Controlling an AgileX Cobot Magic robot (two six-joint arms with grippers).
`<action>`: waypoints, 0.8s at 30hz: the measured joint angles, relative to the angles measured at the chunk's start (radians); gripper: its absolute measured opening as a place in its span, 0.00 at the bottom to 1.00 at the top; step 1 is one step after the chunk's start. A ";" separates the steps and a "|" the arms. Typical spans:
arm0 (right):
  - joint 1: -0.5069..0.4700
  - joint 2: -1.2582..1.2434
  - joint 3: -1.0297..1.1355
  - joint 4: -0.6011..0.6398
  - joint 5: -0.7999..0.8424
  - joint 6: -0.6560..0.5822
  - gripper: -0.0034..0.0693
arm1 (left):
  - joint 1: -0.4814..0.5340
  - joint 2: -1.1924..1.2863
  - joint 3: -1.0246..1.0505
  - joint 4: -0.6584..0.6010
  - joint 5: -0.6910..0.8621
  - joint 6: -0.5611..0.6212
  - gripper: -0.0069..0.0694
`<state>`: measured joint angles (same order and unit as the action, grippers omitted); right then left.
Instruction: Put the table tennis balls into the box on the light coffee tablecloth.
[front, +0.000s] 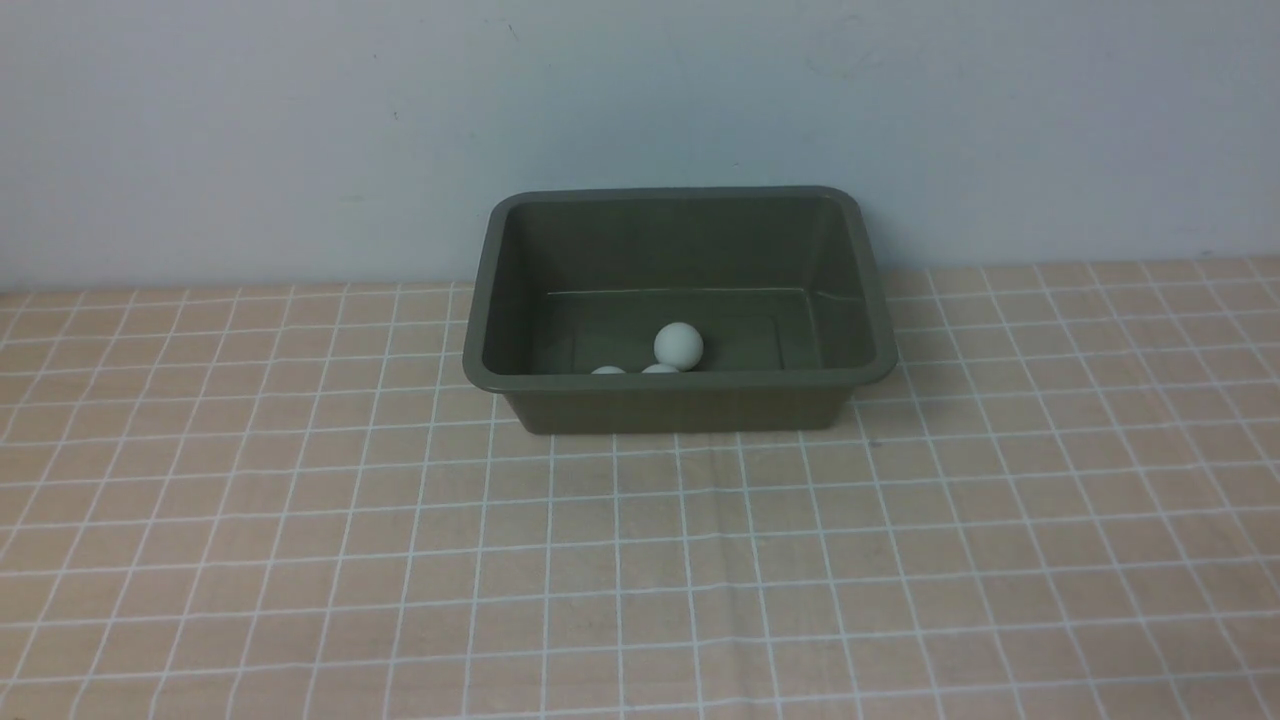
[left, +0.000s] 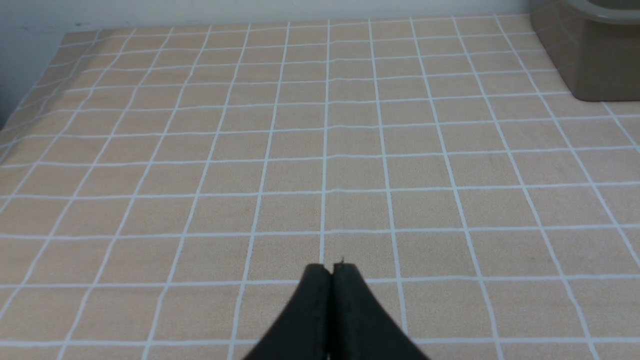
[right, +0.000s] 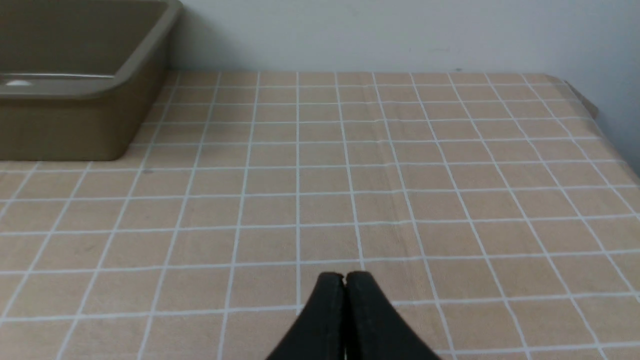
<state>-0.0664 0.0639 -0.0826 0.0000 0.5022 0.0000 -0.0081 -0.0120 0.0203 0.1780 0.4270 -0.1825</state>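
My left claw (left: 331, 272) is closed, its two black fingers pressed flat together with nothing between them, hanging over bare cloth (left: 320, 165). My right claw (right: 344, 280) is the same: fingers tight together, empty, over bare cloth as well.

In the front view neither of my arms shows. The box (front: 678, 382) sits at about 12 o'clock from the cloth's middle, close to the pale wall (front: 640, 100) behind it, long side facing me. All three balls are inside it. One ball (front: 678, 344) lies in plain sight on the floor of the box, a little toward 7 o'clock of the floor's centre. The other two, ball (front: 608, 370) and ball (front: 660, 368), hide mostly behind the near rim, only their tops peeking over; they lie at 8 and 7 o'clock of the first, near it, though I cannot tell whether any of them touch.

From my left wrist the box's corner shows well apart from the claw. From my right wrist the box's near corner and rim show, again well apart from my fingers.
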 joint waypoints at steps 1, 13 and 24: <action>-0.009 -0.021 0.026 0.000 -0.011 0.000 0.03 | 0.000 0.000 0.000 0.000 0.000 0.000 0.00; -0.019 -0.074 0.084 0.000 -0.030 0.000 0.03 | 0.000 0.000 0.000 0.000 0.000 0.000 0.00; -0.019 -0.074 0.084 0.000 -0.030 0.000 0.03 | 0.000 0.000 0.000 0.000 0.000 0.000 0.00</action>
<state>-0.0851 -0.0098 0.0013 0.0000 0.4720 0.0000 -0.0081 -0.0120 0.0203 0.1780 0.4270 -0.1825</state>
